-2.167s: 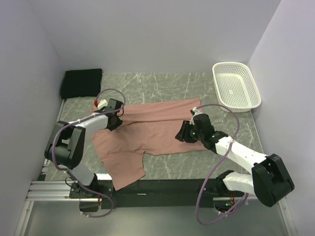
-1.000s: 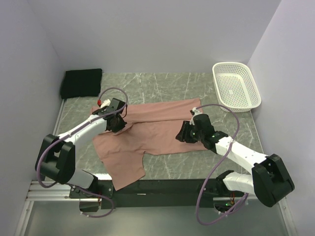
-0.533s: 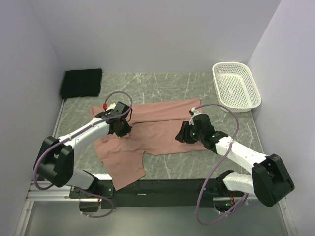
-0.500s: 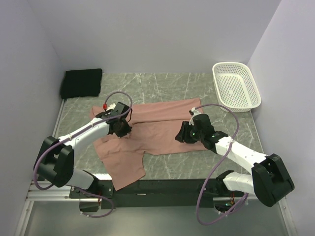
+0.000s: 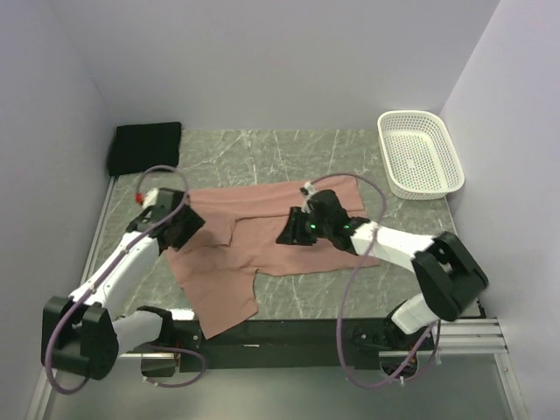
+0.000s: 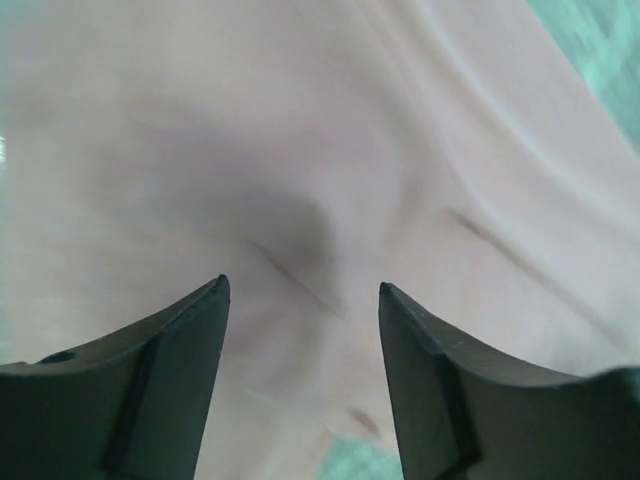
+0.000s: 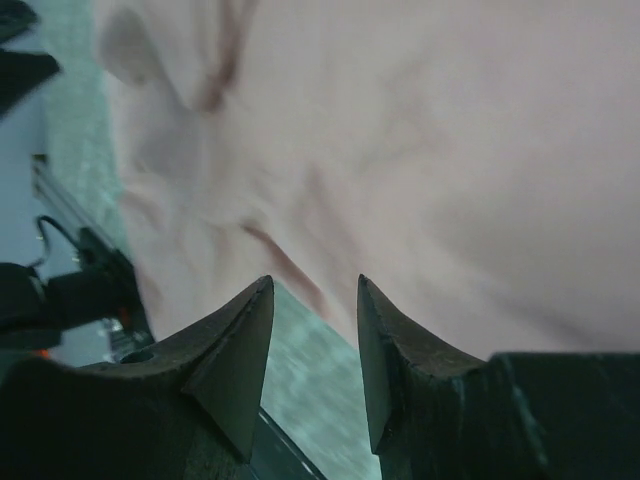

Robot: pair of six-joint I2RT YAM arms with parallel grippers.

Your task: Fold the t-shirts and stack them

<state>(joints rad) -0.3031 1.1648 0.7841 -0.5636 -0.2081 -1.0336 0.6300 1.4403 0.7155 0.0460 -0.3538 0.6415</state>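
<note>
The salmon-pink t-shirt (image 5: 262, 241) lies spread and creased on the marble table, one part hanging over the near edge; its print does not show. The black folded t-shirt (image 5: 144, 147) lies in the far left corner. My left gripper (image 5: 184, 227) is open and empty over the shirt's left edge; in the left wrist view (image 6: 300, 287) pink cloth (image 6: 320, 150) fills the space below it. My right gripper (image 5: 290, 234) is open and empty over the shirt's middle; in the right wrist view (image 7: 315, 283) it hangs above the shirt's (image 7: 430, 150) near edge.
A white mesh basket (image 5: 420, 153) stands at the far right corner. Bare marble table (image 5: 289, 153) lies behind the shirt and at the front right. Grey walls close in on three sides. The arms' black base rail (image 5: 289, 332) runs along the near edge.
My left gripper has pulled back left to the shirt's left edge. My right gripper has moved left over the shirt's middle. The shirt's left part has shifted and creased.
</note>
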